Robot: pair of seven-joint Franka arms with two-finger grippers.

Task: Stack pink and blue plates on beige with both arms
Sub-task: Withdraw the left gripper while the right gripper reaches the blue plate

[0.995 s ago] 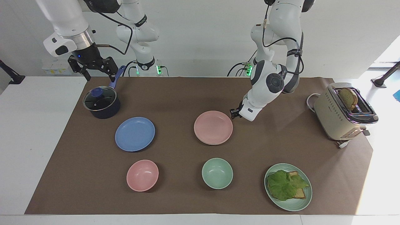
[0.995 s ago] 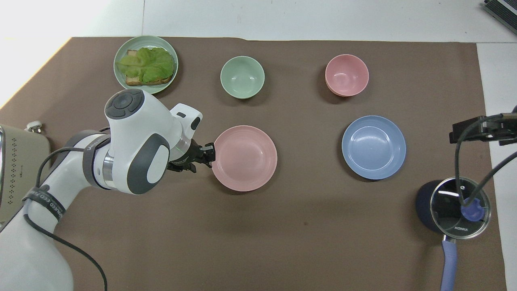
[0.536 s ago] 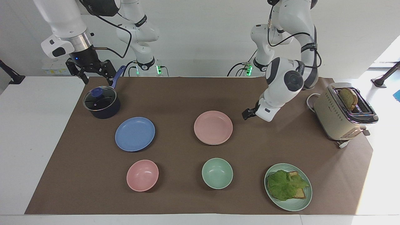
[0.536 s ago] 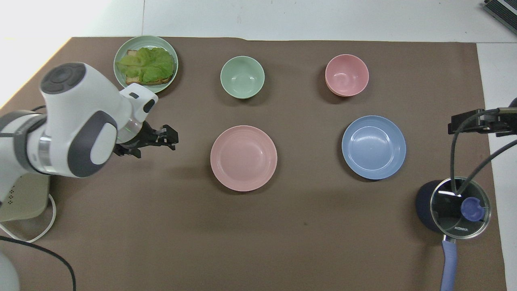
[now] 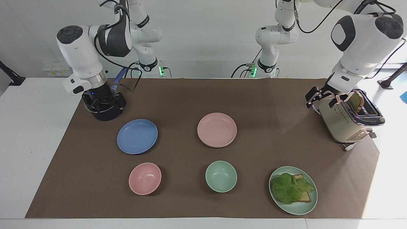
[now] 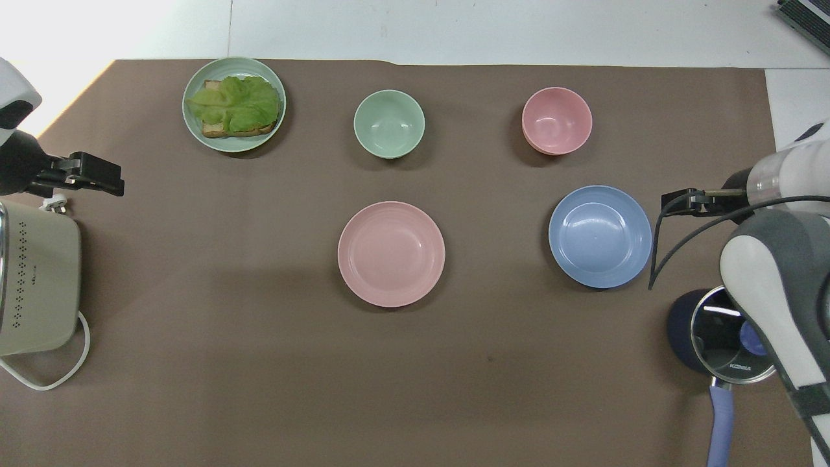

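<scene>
Over the dark saucepan my right hand hangs open, empty; my left hand likewise over the beige toaster. Next, I should pinch the round blue plate at its rim, level.

Bare mat lies between the pink plate and blue plate; the pot crowds the blue plate's robot side.

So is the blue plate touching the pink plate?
Apart. The overhead view shows bare brown mat between the blue plate and the pink plate; the facing view shows that gap too.
</scene>
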